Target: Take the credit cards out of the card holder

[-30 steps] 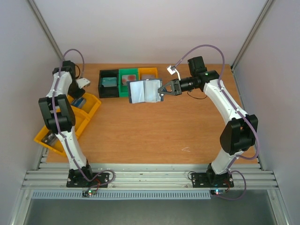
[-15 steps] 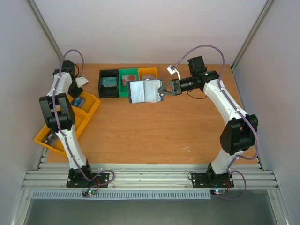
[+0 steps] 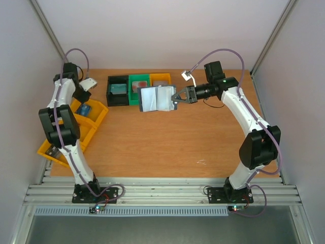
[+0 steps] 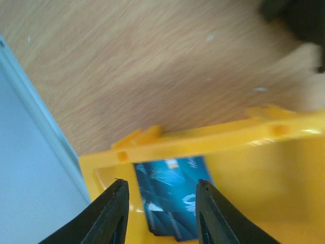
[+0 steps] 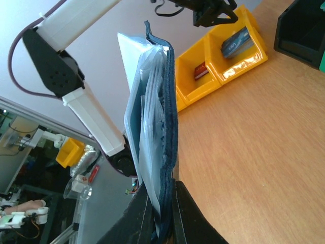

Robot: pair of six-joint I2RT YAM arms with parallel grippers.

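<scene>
The slate blue-grey card holder (image 3: 155,99) hangs open in the air in front of the back bins, pale pocket pages showing. My right gripper (image 3: 175,97) is shut on its right edge; in the right wrist view the holder (image 5: 158,117) stands edge-on between my jaws (image 5: 162,203). My left gripper (image 3: 89,83) is open and empty above the far end of the yellow bin (image 3: 99,114). A blue credit card (image 4: 170,195) lies flat in that bin below my open left jaws (image 4: 160,185). It also shows in the top view (image 3: 85,109) and the right wrist view (image 5: 236,43). A red card (image 5: 201,71) lies in the neighbouring compartment.
Black (image 3: 118,90), green (image 3: 136,84) and orange (image 3: 160,79) bins stand in a row at the back, just behind the held holder. A second yellow bin (image 3: 56,147) sits at the left table edge. The left wall (image 4: 30,152) is close beside my left gripper.
My left gripper has moved a little up and toward the back, away from the yellow bin. The right arm and the holder have not moved.
</scene>
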